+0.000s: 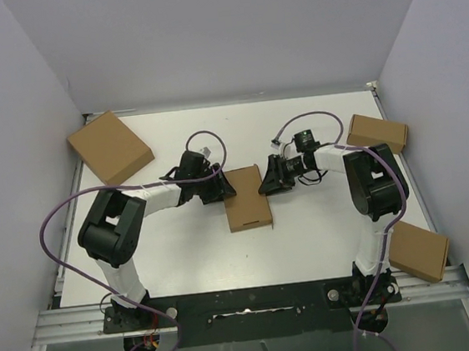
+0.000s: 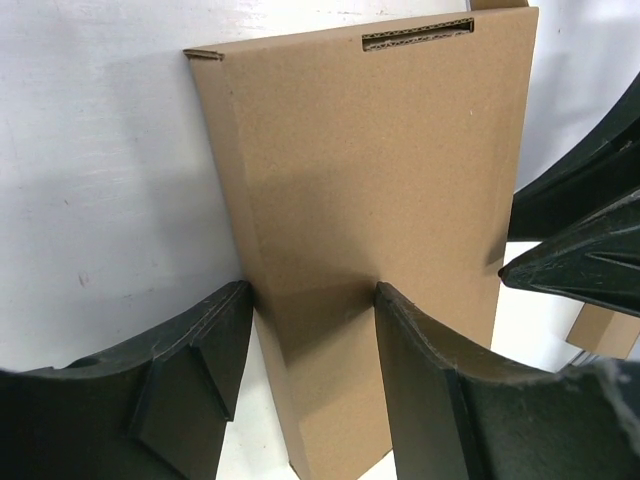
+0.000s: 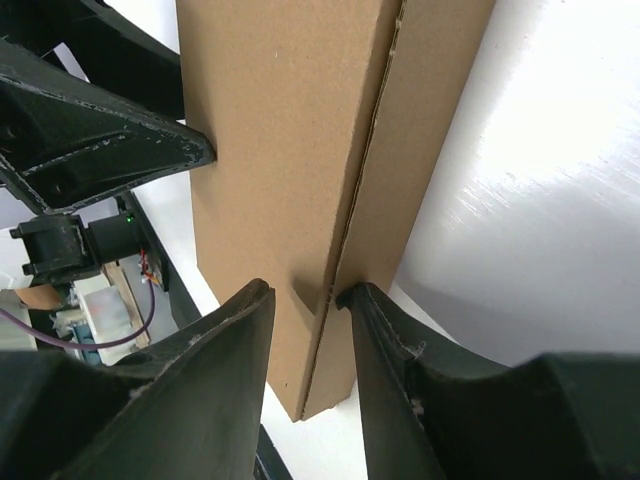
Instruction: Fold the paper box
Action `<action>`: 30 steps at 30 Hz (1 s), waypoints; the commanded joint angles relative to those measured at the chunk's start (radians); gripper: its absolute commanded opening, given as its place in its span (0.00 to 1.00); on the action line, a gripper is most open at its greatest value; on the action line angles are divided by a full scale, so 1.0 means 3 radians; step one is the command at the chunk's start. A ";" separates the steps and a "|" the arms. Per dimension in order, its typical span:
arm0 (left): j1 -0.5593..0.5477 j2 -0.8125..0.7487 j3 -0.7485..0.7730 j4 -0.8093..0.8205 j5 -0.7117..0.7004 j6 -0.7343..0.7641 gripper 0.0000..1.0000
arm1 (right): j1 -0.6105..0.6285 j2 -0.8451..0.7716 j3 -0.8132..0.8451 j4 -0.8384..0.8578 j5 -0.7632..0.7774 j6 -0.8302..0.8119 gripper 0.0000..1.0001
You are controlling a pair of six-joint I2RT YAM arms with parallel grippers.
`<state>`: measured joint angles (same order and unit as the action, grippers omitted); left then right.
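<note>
The paper box lies folded flat in the middle of the table, plain brown. My left gripper is at its far left edge and my right gripper at its far right edge. In the left wrist view the left gripper straddles the box's long edge, one fingertip against the narrow side wall, the other on the broad top panel. In the right wrist view the right gripper closes over the seam of the box, one fingertip on the top face and one on the side face.
Three ready-made brown boxes stand around: one at the far left, one at the far right and one at the near right table edge. White walls close in the table on three sides. Purple cables loop off both arms.
</note>
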<state>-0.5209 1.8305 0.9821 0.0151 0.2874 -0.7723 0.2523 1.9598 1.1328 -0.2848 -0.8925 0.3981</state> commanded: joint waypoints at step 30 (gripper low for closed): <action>0.0301 -0.0019 0.0323 -0.0013 0.0689 0.0616 0.56 | -0.0356 -0.1796 -0.0666 -0.1718 -0.0897 -0.6076 0.70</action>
<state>-0.4446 1.8538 1.0515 -0.0334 0.4572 -0.6338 0.1360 1.5452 1.0523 -0.6155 -1.0767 -0.7231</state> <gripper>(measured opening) 0.555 0.595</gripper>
